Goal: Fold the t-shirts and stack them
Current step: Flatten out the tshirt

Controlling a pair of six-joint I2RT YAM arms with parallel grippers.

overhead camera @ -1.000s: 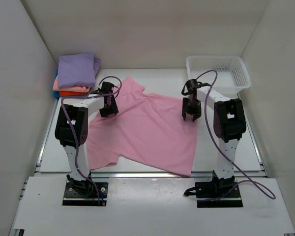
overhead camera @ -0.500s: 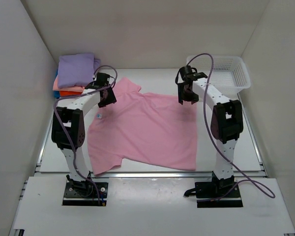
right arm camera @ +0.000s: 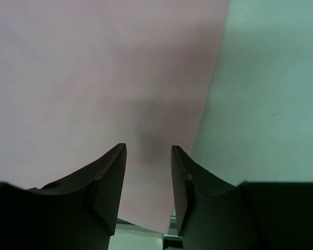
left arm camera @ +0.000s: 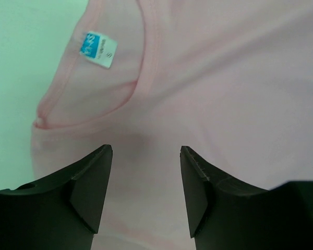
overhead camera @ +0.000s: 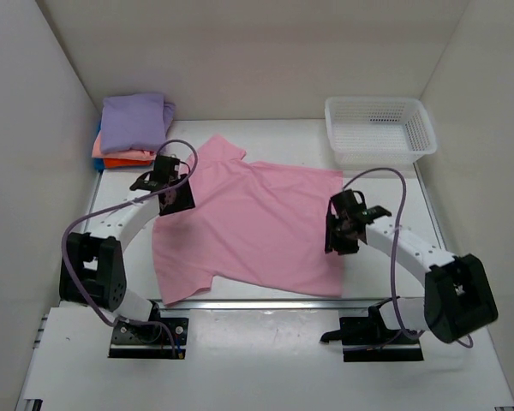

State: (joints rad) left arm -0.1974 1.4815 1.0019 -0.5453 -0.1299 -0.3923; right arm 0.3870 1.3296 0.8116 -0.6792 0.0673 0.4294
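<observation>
Left wrist view: we read the white neck label (left arm camera: 98, 49), hidden from top external. We note left claw (left arm camera: 145, 151) and right claw (right arm camera: 148, 148) released over the pink t-shirt (overhead camera: 257, 223), arms bowed outward.

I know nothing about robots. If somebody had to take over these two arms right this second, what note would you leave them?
Left gripper: open, holding nothing, poised above the light pink soft cloth t-shirt, just below its collar and white neck label.
Right gripper: open, holding nothing, poised over the pink shirt's hem edge.
Things: the pink shirt lies spread flat mid-table. The folded lavender t-shirt sits on top of the salmon t-shirt and the orange t-shirt at the far left corner.
Done: those shirts are folded and stacked.
Left: fold the pink shirt and add it to the stack.
</observation>
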